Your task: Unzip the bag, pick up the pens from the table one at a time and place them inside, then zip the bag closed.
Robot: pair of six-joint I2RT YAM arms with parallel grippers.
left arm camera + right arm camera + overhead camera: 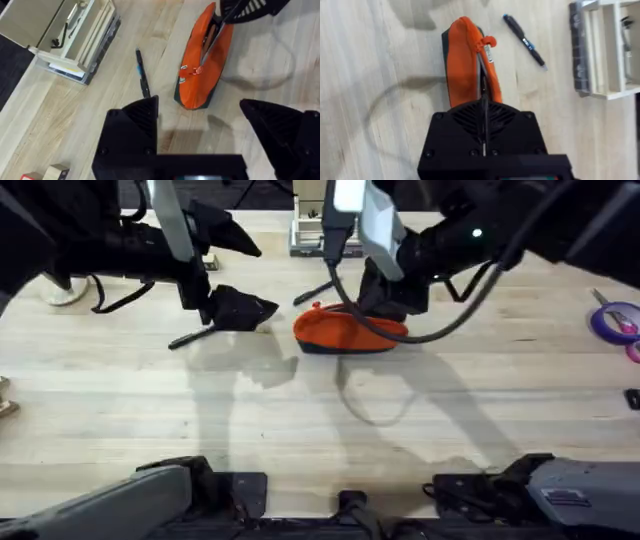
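The orange bag (345, 332) lies mid-table with its top zipper open as a dark slit and its pull at the left end (192, 70). My right gripper (385, 302) is shut on the bag's right end (484, 112). One black pen (315, 293) lies on the table (320, 430) just behind the bag's left end (142, 75) (524, 39). A second slim dark pen (190, 338) lies to the left. My left gripper (250, 308) hovers between them, open and holding nothing (200, 130).
A pale wooden organiser box (320, 230) stands behind the bag, close to the nearer pen (65, 35) (605, 50). A purple tape roll (615, 320) sits at the right edge. Small wooden blocks (50, 172) lie at the left. Bare table stretches in front.
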